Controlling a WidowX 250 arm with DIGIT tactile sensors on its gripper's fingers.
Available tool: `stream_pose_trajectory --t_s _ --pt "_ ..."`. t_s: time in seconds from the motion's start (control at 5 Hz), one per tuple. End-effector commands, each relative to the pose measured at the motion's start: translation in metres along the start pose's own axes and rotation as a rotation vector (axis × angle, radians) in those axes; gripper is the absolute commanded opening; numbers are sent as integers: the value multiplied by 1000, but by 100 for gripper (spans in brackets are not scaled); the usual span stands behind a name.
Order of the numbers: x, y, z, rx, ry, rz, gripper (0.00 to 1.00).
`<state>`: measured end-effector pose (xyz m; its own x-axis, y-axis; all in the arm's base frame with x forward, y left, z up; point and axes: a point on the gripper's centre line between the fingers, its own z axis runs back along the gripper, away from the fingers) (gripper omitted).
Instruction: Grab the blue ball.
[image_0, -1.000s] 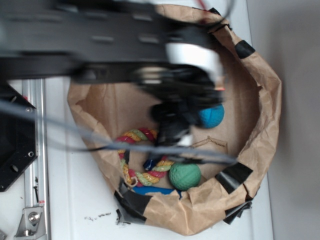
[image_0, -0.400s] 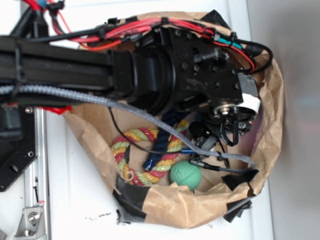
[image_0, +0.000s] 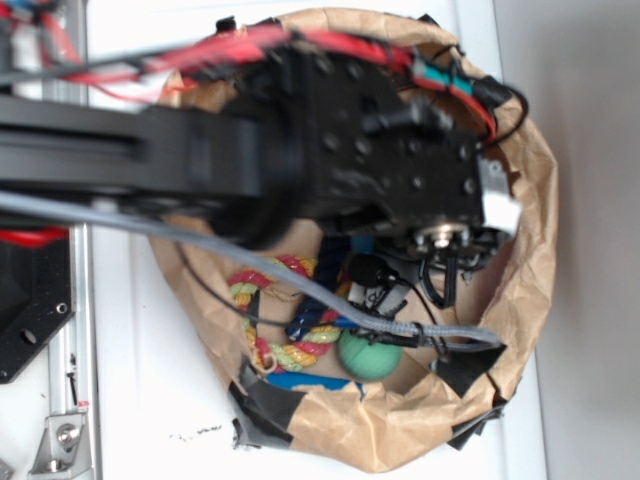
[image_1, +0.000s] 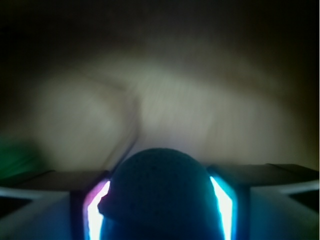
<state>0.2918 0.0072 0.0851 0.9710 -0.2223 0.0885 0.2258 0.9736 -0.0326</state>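
Note:
The blue ball (image_1: 162, 192) fills the gap between my gripper's (image_1: 161, 210) two fingers in the wrist view, its dimpled dome dark against the brown paper behind. Both fingers press at its sides, with thin bright strips along the pads. From the exterior camera the ball is hidden under the black wrist, and the gripper (image_0: 440, 268) hangs over the right part of the paper bag's floor.
A crumpled brown paper bag (image_0: 532, 230) with black tape patches rings the work area. Inside lie a green ball (image_0: 366, 356), a multicoloured rope ring (image_0: 262, 352) and a dark navy rope loop (image_0: 318, 305). A grey cable crosses above them. A green blur (image_1: 17, 157) shows at the wrist view's left.
The blue ball, in plain sight a second ago, is now covered by the wrist. The arm has shifted slightly since 0.4 s ago and now blurs with motion.

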Motion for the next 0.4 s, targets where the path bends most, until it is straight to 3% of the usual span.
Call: stream_pose_trajectory --t_s 0.0,0.2 --pt "-18 -9 113 -22 -155 210 0" --pt "-28 -12 111 27 -150 277 0"
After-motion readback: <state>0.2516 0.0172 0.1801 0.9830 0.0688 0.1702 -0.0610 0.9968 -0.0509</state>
